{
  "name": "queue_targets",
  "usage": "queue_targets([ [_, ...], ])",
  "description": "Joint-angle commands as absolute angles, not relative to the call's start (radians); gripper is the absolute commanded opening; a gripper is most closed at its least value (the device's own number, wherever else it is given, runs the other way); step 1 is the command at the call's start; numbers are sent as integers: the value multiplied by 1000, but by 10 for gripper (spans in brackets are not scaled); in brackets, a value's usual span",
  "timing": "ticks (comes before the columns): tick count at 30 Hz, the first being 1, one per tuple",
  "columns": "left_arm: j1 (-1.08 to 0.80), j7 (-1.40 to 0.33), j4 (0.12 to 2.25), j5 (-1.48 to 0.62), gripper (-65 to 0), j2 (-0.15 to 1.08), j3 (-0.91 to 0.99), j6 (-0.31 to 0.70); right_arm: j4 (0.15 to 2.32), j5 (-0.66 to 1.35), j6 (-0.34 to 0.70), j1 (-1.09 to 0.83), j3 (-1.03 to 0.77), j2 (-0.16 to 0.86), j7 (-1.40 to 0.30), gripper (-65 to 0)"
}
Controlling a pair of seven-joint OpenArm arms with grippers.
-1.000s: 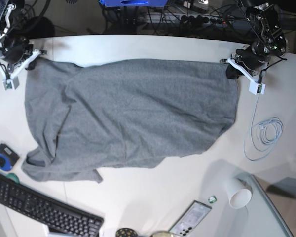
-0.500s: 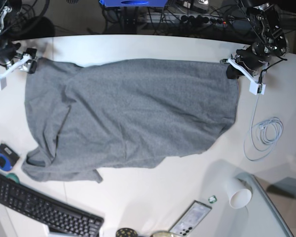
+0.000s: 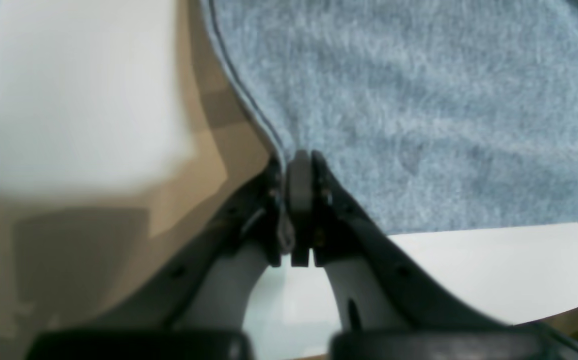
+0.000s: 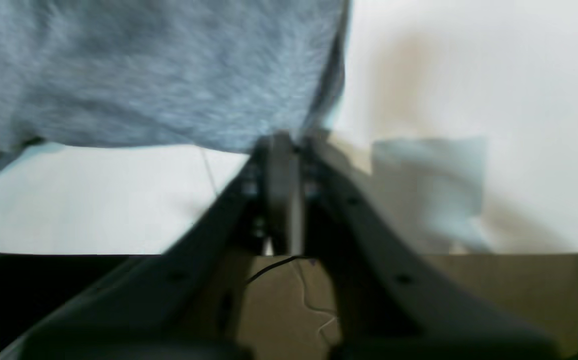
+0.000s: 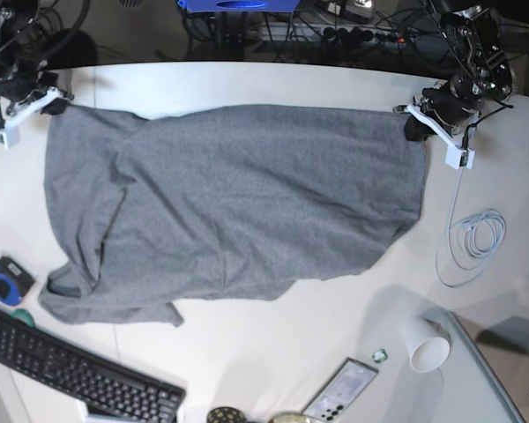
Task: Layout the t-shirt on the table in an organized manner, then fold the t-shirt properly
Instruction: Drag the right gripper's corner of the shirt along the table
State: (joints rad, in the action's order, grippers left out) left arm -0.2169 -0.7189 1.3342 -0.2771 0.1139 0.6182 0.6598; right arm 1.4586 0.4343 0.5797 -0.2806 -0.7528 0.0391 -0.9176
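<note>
1. Notably, the left gripper [image 3: 299, 210] is clenched on the hem of the t-shirt [image 5: 238, 203] at its far right corner; the right gripper [image 4: 284, 195] is closed at the far left corner, grip unclear.
2. Risk: an uneven pull could slip a corner and wrinkle the shirt.
3. The shirt lies spread across the table [image 5: 291, 352], between both grippers.

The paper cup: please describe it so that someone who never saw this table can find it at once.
Start from the big grey t-shirt spread over the white table, then go toward the near corner on the left gripper's side. The paper cup stands upright there, beside a grey glass-like panel. It is the only white, open-mouthed cylinder; the coiled cable nearby is thin.
</note>
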Motion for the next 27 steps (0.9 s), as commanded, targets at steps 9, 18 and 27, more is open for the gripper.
queue_targets([
  [9,-214,-707,1353,-288,-650,145,621,667,1705,449,581,-278,-754,45,-1066,-644],
  [18,-214,-708,1419,-288,-650,145,591,667,1758,441,486,-102,-654,30,-1228,-644],
  [27,-214,-708,1442,-288,-650,143,506,665,1317,441,341,166,-340,81,-1006,-632],
])
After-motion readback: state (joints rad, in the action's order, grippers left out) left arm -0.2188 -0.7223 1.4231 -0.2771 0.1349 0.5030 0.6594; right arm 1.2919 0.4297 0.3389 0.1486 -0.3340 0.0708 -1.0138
